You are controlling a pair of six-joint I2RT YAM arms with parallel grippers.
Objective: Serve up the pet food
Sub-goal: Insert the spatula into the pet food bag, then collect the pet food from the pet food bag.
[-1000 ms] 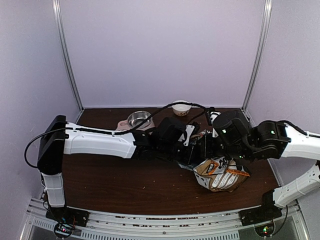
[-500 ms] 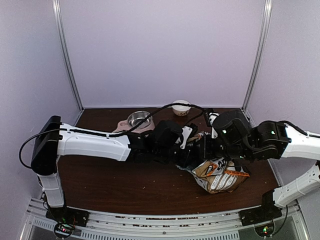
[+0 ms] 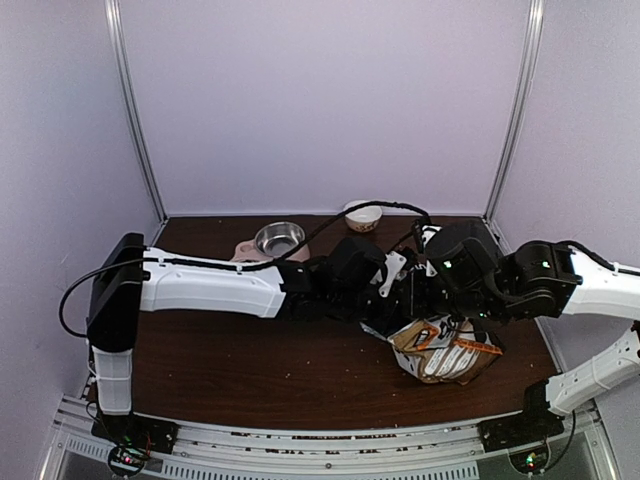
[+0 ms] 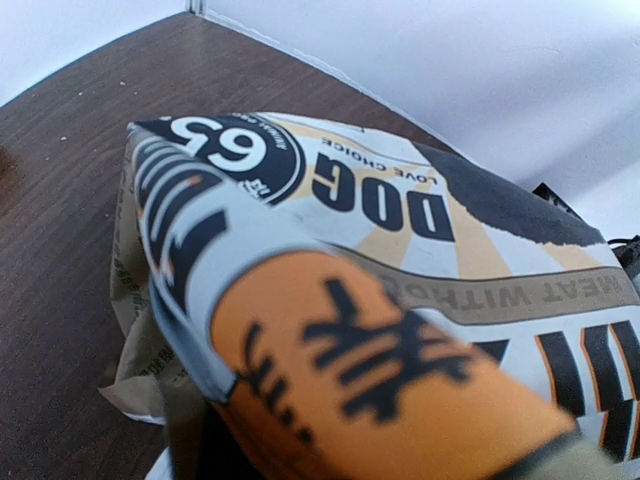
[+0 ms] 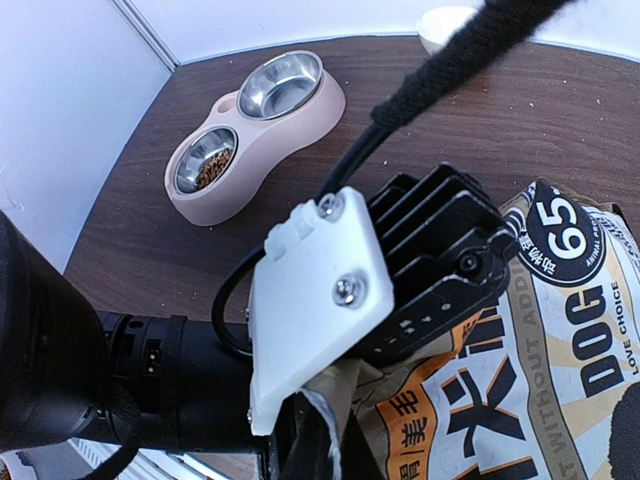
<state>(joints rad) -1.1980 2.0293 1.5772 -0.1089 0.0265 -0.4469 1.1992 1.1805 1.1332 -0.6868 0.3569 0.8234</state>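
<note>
The printed white-and-brown bag [image 3: 445, 350] of pet food lies on its side at the table's right. It fills the left wrist view [image 4: 400, 230], pressed close over the jaws, which are hidden. My left gripper [image 3: 385, 300] reaches across to the bag's open top-left edge and appears shut on it. My right gripper [image 3: 420, 305] meets the same edge from the right. In the right wrist view its dark fingers [image 5: 315, 450] are shut on the bag's silver-lined lip [image 5: 345, 400]. Brown pet food pellets [image 5: 212, 170] lie in one bowl of the pink feeder [image 5: 290, 115].
The pink feeder [image 3: 243, 250] stands at the back left with an empty metal bowl [image 3: 279, 238]. A small white bowl [image 3: 363, 215] sits by the back wall. A black cable [image 5: 440, 80] arcs over the arms. Loose crumbs dot the table.
My left arm has pushed a little further right toward the bag, its elbow swinging left and then back. The bag and right arm have barely moved.
</note>
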